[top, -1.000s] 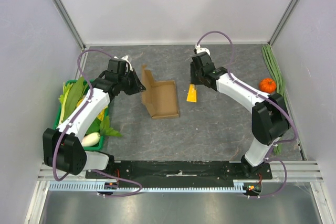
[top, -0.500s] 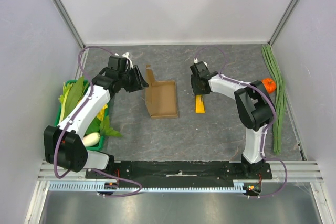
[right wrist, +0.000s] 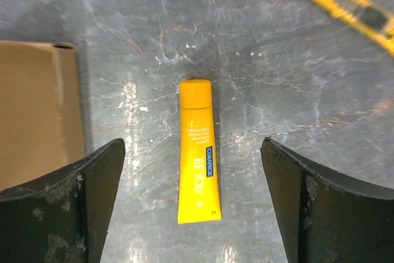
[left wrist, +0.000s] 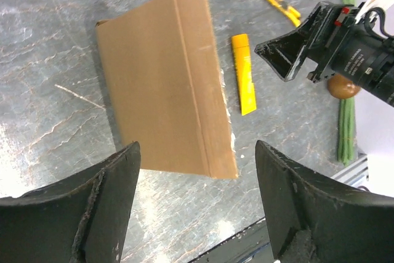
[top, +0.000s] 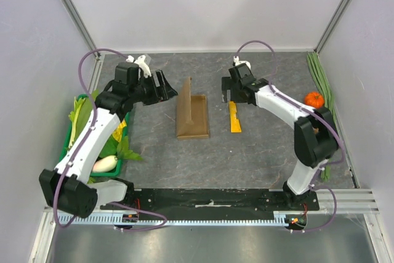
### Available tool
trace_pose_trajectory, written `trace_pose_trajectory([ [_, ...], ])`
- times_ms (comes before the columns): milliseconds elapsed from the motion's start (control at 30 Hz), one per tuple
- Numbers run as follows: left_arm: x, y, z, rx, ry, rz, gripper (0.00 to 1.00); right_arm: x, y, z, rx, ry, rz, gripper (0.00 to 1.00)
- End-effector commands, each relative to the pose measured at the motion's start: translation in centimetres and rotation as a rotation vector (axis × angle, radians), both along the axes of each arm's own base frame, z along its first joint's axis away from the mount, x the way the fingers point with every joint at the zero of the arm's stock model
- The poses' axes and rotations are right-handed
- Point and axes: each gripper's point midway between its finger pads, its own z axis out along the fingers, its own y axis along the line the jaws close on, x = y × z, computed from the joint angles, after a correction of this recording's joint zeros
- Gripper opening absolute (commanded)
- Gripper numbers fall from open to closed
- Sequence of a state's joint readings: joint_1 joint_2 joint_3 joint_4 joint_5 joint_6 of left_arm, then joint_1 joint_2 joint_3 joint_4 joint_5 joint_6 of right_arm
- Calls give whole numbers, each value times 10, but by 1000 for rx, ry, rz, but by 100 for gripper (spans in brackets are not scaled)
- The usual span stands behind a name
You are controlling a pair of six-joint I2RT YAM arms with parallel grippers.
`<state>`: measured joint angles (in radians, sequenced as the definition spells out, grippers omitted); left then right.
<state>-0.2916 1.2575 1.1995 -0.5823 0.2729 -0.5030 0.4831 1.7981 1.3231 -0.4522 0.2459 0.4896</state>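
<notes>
The yellow tube (top: 234, 117), held a second ago, now lies flat on the surface (top: 265, 152) just right of the cardboard box (top: 192, 117), so the set-down looks complete. The right end effector (top: 228, 95) hangs released above the tube. The left end effector (top: 166, 88), also spread wide, hovers beside the box.

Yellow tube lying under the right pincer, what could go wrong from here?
The yellow tube lies flat on the table below the open right pincer, so a low grasp may scrape the surface or squash the tube. The cardboard piece sits close beside it, and a finger might catch its edge.
</notes>
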Motion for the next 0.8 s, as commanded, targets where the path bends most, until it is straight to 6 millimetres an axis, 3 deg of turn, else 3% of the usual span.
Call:
trace_pose_trajectory([
  [0, -18, -2, 35, -32, -115, -76, 81, -9, -13, 73, 49, -135, -45, 98],
  [167, -40, -1, 59, -79, -177, -92, 81, -37, -34, 118, 70, -207, -72, 98],
  [200, -44, 0, 60, -83, -183, -90, 82, -47, -39, 136, 85, -244, -72, 98],
  [367, -68, 16, 82, -76, -243, -38, 82, -79, -69, 190, 99, -381, -114, 98],
  [400, -77, 23, 92, -75, -276, -10, 82, -89, -78, 210, 117, -439, -127, 98],
  [667, -128, 59, 133, -67, -463, 92, 84, -155, -119, 272, 193, -648, -144, 98],
  [767, -147, 69, 133, -53, -489, 110, 93, -177, -133, 283, 215, -702, -156, 98],
])
